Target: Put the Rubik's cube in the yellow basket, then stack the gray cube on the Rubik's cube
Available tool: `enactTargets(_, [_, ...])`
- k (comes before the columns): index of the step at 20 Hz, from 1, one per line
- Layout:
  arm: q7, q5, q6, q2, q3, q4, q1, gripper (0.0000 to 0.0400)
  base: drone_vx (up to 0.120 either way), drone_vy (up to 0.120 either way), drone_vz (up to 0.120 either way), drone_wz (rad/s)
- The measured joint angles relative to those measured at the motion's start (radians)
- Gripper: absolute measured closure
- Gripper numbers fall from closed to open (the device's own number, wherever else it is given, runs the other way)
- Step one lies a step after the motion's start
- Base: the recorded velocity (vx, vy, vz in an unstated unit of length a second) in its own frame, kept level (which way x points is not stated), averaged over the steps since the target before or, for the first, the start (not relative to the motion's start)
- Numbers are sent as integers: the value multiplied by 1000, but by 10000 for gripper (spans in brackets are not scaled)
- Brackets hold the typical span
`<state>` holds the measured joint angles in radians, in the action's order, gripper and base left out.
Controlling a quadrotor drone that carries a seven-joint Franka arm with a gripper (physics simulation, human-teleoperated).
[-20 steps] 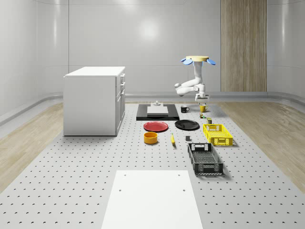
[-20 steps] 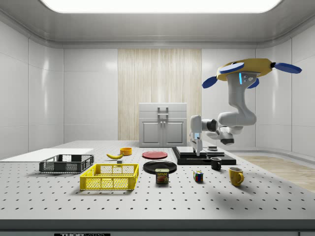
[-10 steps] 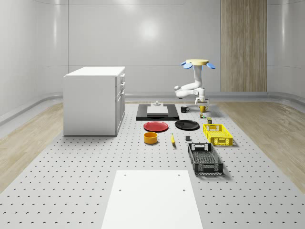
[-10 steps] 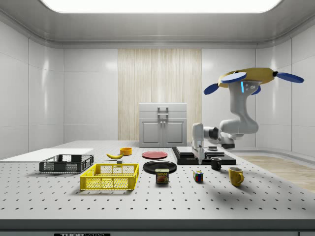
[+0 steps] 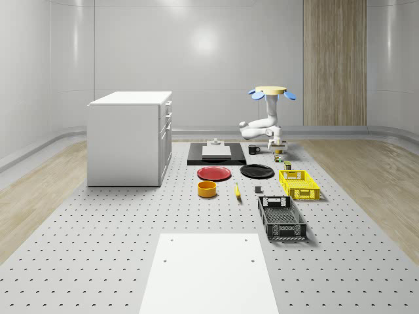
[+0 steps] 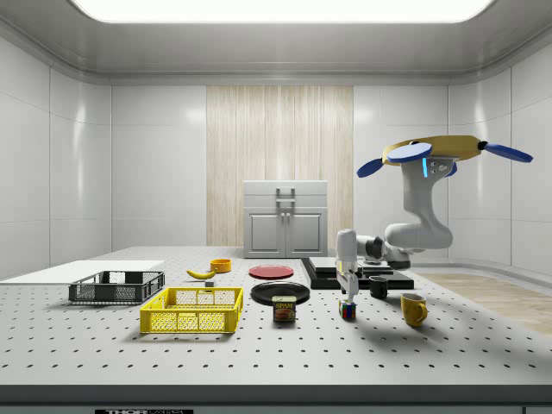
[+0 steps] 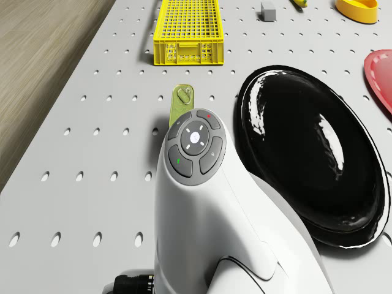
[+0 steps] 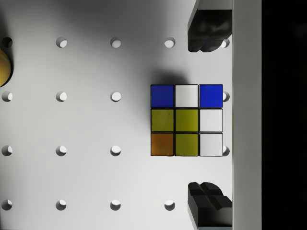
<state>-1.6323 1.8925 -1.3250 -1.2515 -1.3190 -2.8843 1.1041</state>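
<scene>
Lower now: the drone (image 6: 444,148) has dropped since a second ago and hovers over the table's far end, near the side view's right, above the black mug (image 6: 379,286) and yellow mug (image 6: 414,308). The arm has folded down too, so the gripper (image 6: 348,296) hangs just above the Rubik's cube (image 6: 347,310), where before it was up level with the black tray (image 6: 362,274). Cube, basket and other items haven't moved.

Table (image 5: 98,248) is grey perforated board with a white sheet at the near end; white cabinet (image 5: 129,136) on it. Room has pale panelled walls, a wood strip panel and wood floor around.

Wrist view: jaws wide, one finger (image 8: 209,29) on each side of the Rubik's cube (image 8: 187,120), both clear of it, nothing held. Cube sits flat on the table, blue, white, yellow, orange tiles up.

Yellow basket (image 6: 193,310) stands well apart toward the side view's left, Spam can (image 6: 284,308) between it and the cube. Gray cube (image 7: 269,8) lies right of the basket in the drone view, near the black plate (image 7: 312,150).
</scene>
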Motion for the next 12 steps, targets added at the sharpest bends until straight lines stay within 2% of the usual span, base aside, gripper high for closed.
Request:
enactTargets(2, [-2,-4,-8,-8,-2,1,2,0,0,0,-100,0])
enactTargets(12, [-8,0,-56,-53,13,6,10,0,0,0,0,0])
